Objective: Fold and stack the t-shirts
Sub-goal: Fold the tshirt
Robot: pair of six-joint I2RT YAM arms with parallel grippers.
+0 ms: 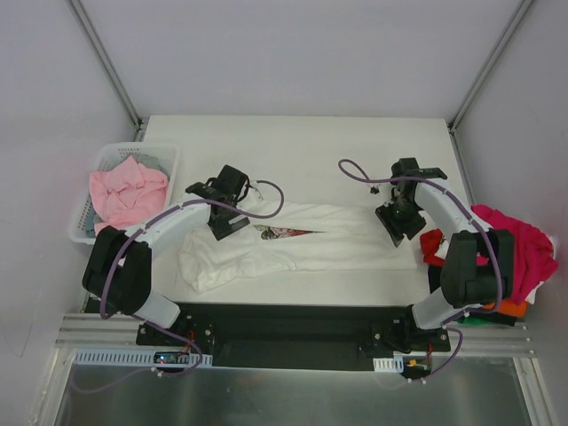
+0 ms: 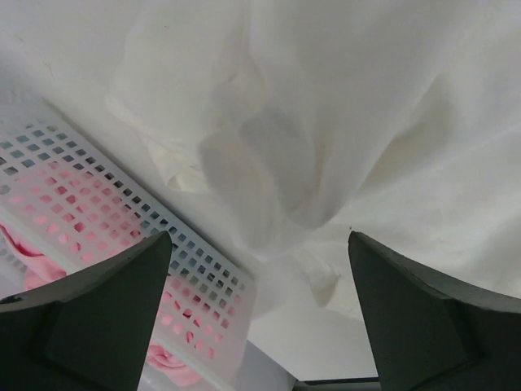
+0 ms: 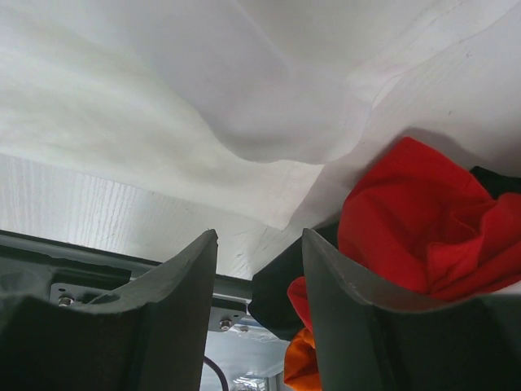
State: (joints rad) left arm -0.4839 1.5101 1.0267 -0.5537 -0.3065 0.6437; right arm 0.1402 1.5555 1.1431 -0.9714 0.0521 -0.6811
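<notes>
Overhead view of a pale desk (image 1: 293, 142) with two robot arms. A white t-shirt (image 1: 302, 244) with a small flower print lies spread sideways across the middle of the desk, rumpled at its 8 o'clock end. The left arm (image 1: 169, 226) reaches to the shirt's 10 o'clock edge. The left jaws stand wide apart over the cloth, gripping nothing. The right arm (image 1: 448, 209) reaches to the shirt's 3 o'clock end. The right jaws are narrowly parted by the cloth's corner, with nothing between them. At 9 o'clock a white lattice basket (image 1: 151, 149) holds a pale pink t-shirt (image 1: 127, 193). At 3 o'clock a magenta t-shirt (image 1: 519, 244), a red t-shirt (image 1: 432, 246) and an orange t-shirt (image 1: 506, 309) lie heaped at the desk's edge.
</notes>
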